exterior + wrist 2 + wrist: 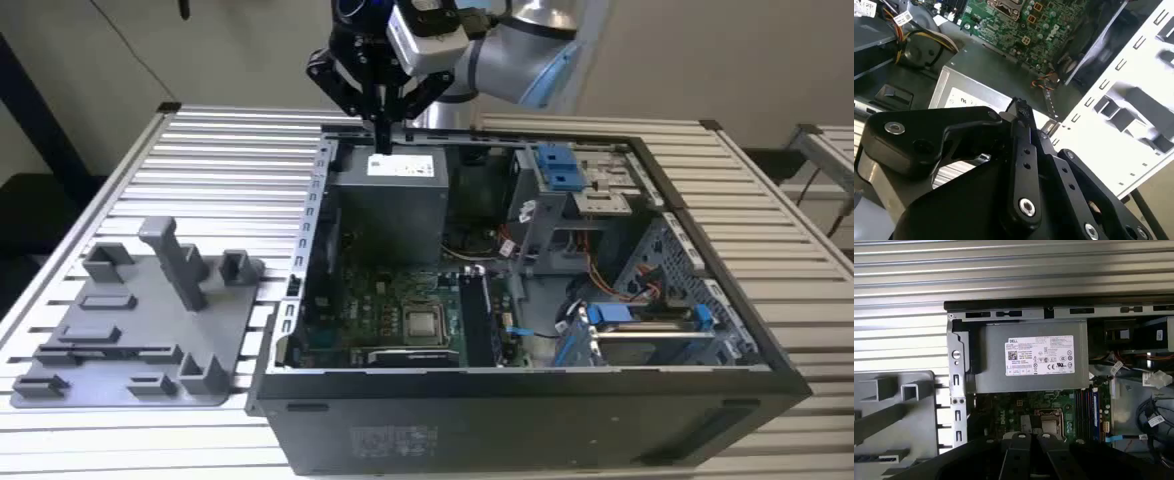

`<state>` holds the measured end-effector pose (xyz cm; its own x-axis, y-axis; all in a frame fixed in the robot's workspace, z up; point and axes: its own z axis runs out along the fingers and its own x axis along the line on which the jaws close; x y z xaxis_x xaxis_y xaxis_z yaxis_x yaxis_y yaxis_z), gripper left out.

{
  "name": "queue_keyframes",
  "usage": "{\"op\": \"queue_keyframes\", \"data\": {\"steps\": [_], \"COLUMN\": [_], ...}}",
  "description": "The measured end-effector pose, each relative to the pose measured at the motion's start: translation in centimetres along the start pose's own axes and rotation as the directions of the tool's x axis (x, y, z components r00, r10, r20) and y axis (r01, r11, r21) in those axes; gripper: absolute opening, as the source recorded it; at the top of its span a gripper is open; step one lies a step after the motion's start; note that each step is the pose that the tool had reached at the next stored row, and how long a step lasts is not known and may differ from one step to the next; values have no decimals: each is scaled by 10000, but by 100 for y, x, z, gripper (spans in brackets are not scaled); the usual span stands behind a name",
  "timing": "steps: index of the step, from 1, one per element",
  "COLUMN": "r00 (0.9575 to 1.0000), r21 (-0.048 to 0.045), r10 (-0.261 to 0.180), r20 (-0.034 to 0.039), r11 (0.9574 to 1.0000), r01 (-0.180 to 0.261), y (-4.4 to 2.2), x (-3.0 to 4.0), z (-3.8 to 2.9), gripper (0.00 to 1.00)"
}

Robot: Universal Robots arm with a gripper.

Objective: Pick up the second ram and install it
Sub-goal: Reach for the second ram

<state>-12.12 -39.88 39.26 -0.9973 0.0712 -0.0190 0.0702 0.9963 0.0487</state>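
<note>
Tool [383, 138] above open computer case [534, 420]

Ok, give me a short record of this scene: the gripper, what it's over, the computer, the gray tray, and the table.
gripper: shut, hanging just above the power supply
power supply: gray box with a white label, at the far end of the case
computer case: side open, circuit board exposed
gray tray: beside the case, at the exterior view's left
table: slatted metal, under the case and tray
</note>
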Motion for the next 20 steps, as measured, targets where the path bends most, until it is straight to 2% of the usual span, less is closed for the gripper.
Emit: {"op": "queue_keyframes", "data": {"steps": [13,20], "r00": [10000,10000], "r21": [1,0], "r10": [1,-27], "r20": [-9,-10], "r11": [10000,10000], "r01": [-1,27], "y": [0,-7], "x": [3,93], "z": [0,-2], "gripper": [11,11]}}
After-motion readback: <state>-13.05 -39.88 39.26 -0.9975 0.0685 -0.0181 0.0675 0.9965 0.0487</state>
